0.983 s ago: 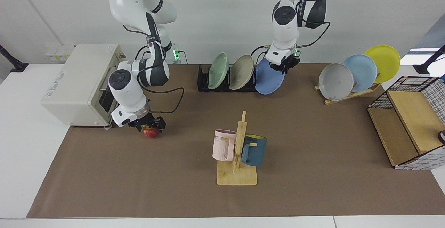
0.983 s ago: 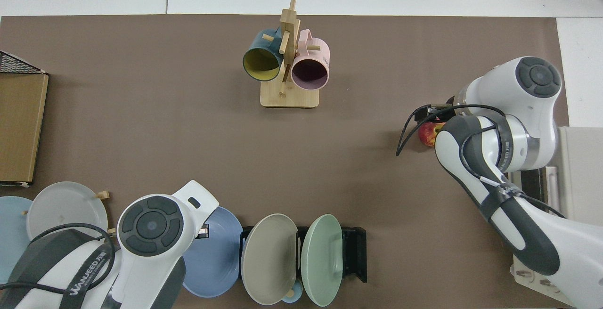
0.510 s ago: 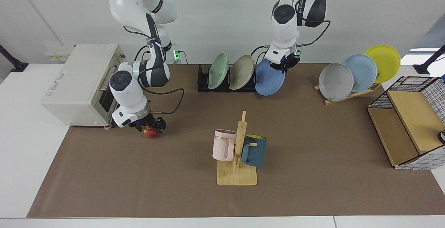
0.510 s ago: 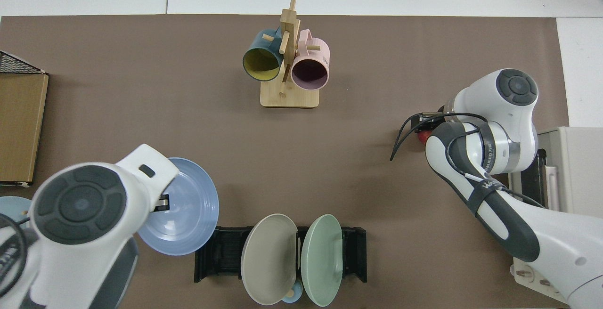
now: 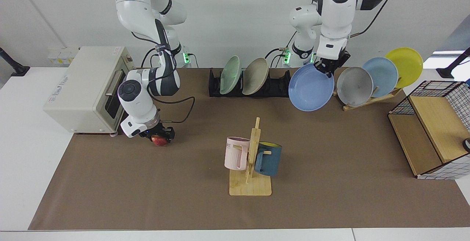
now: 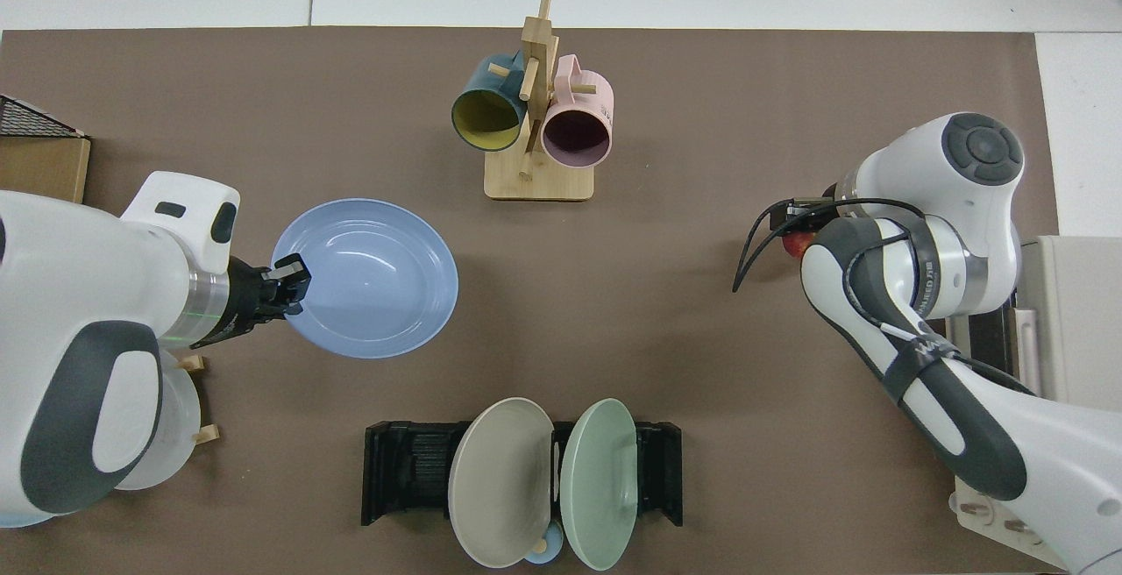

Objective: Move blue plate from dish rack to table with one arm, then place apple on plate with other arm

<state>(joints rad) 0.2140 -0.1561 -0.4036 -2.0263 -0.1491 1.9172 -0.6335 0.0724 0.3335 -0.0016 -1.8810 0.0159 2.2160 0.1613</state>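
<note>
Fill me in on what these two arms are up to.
The left gripper is shut on the rim of the blue plate and holds it in the air, clear of the black dish rack, where a green plate and a beige plate remain. The right gripper sits down over the apple on the brown mat by the toaster oven.

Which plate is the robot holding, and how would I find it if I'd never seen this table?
Start at the black dish rack at the back of the brown mat, then look toward the wooden plate stand. Between them, the left gripper holds the blue plate by its rim, up off the table. It is a deeper periwinkle than the paler blue plate on the stand, and the only plate in a gripper.
</note>
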